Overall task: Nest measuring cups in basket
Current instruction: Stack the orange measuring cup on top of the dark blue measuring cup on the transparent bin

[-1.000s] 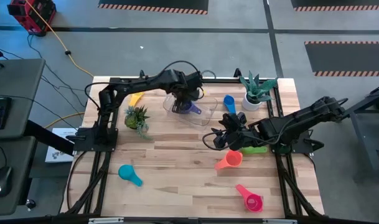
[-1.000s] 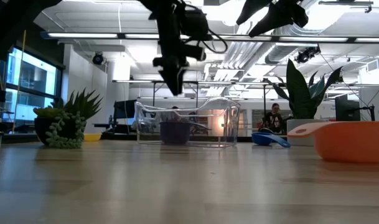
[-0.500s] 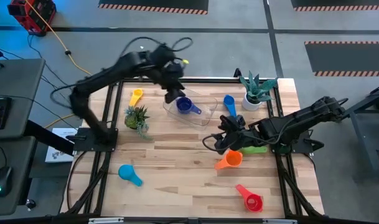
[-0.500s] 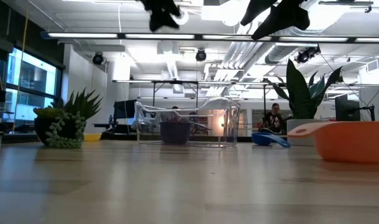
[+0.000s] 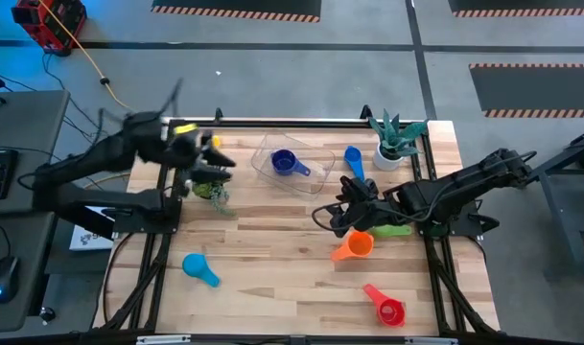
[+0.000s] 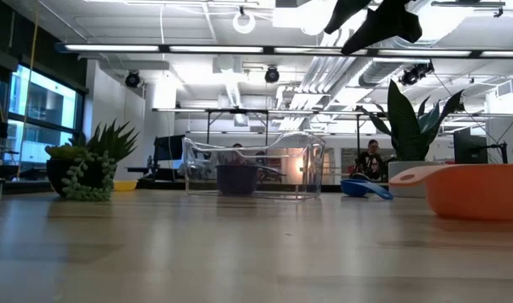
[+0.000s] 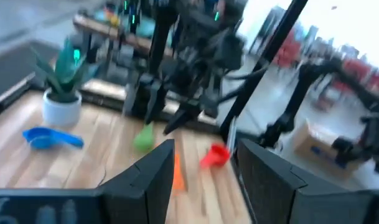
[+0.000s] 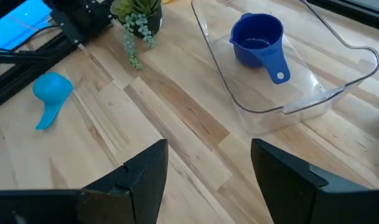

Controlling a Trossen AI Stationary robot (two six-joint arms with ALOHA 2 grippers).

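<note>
here, a clear basket [image 5: 293, 163] with rounded corners is seen toward the far middle of the wooden bench [image 5: 272, 240], and one dark blue measuring cup [image 5: 284, 163] is lying inside it, bowl upward, its short handle pointing away from the bowl. in the right wrist view the same cup [image 8: 257, 37] is shown with a small hole at the handle's end, and the basket's transparent wall [image 8: 226, 81] is bent around it.

the remaining cups are scattered on the bench outside the basket: a blue one [image 5: 353, 159] just beside the basket, next to a white plant pot [image 5: 389, 153]; an orange one [image 5: 355, 245] and a green one [image 5: 392, 230] under the right arm; a red one [image 5: 385, 307] near the front edge; a light blue one [image 5: 199, 269] at the front left; a yellow one [image 5: 211, 146] partly hidden at the far left, close to a small green plant [image 5: 211, 182].

the left gripper [image 5: 211, 165] is held above that plant, blurred, its fingers [image 7: 145, 177] parted with nothing between them. the right gripper [image 5: 338, 217] is held above the orange cup, fingers [image 8: 145, 180] spread and empty.
</note>
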